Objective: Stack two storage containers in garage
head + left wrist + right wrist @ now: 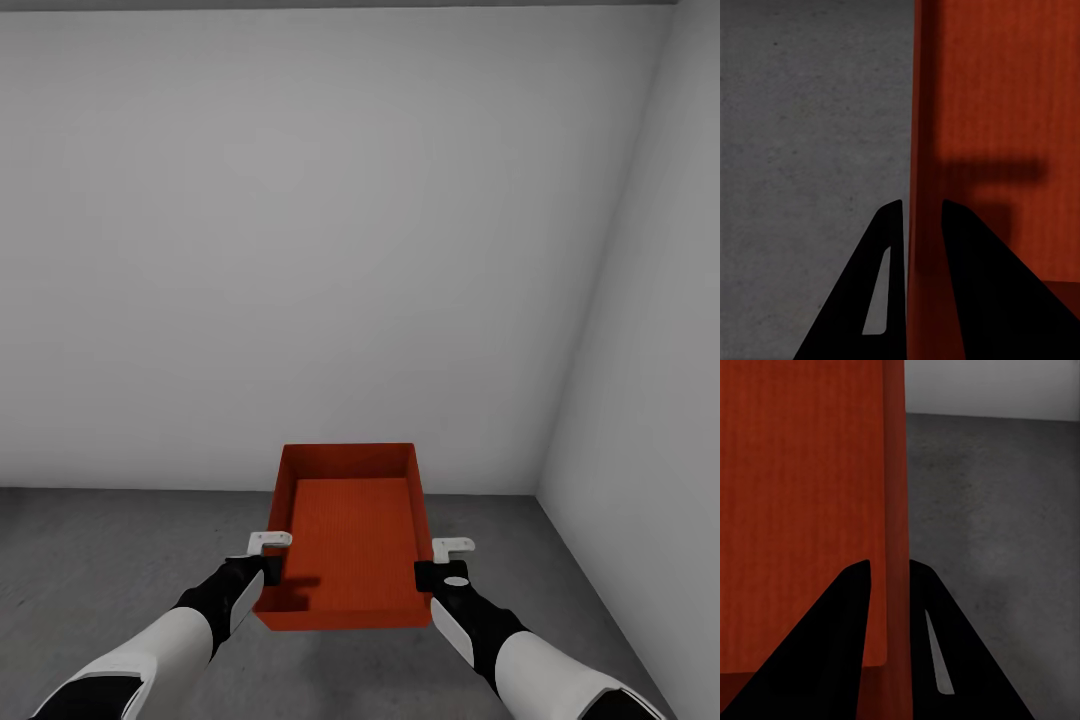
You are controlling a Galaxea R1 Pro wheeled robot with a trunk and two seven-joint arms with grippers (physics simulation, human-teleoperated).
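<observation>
My left pincer [272, 562] and right pincer [440, 565] each pinch a side wall of the red container [350, 530], so I should lower it flat and slow onto the grey floor [100, 560].

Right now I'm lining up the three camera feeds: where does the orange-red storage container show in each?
Head view: storage container low centre, held between both arms above the concrete floor.
Left wrist view: its side wall runs between the left end effector fingers, the inside beyond.
Right wrist view: its wall between the right end effector fingers.
Shared landmark: the grey concrete floor.
</observation>
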